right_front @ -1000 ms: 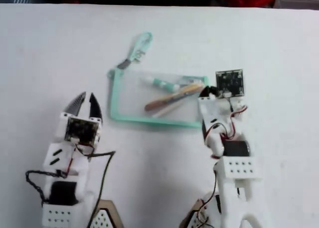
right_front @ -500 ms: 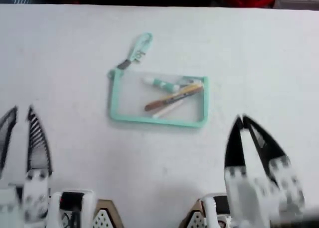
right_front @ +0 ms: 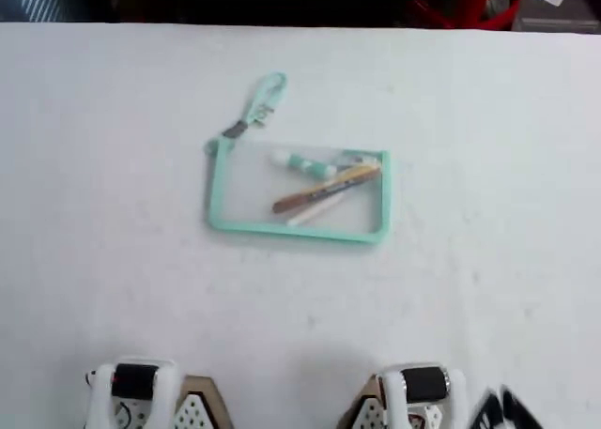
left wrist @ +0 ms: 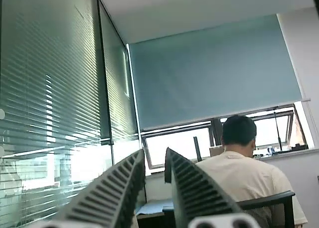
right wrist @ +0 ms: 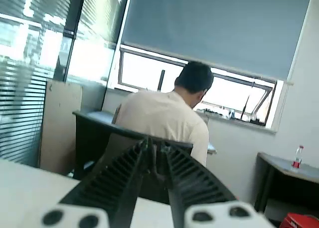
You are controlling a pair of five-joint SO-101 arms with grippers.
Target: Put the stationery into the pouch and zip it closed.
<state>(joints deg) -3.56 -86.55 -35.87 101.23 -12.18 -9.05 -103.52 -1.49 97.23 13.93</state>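
The clear pouch with a mint-green border lies flat in the middle of the table. Inside it are the stationery pieces: a tan pen, a white one and a green-and-white one. Its zipper pull and green clasp stick out from the far left corner. Both arms are folded back at the near edge, far from the pouch. My left gripper points up into the room, its fingers slightly apart and empty. My right gripper also points up, fingertips together, holding nothing; its black tips show at the near right.
The white table stretches around the pouch on all sides. The arm bases sit at the near edge. A person sits on a chair in the room behind, away from the table.
Both arms have pulled back from the pouch to the near edge and swung their grippers upward. The pouch stays where it was, with the stationery inside.
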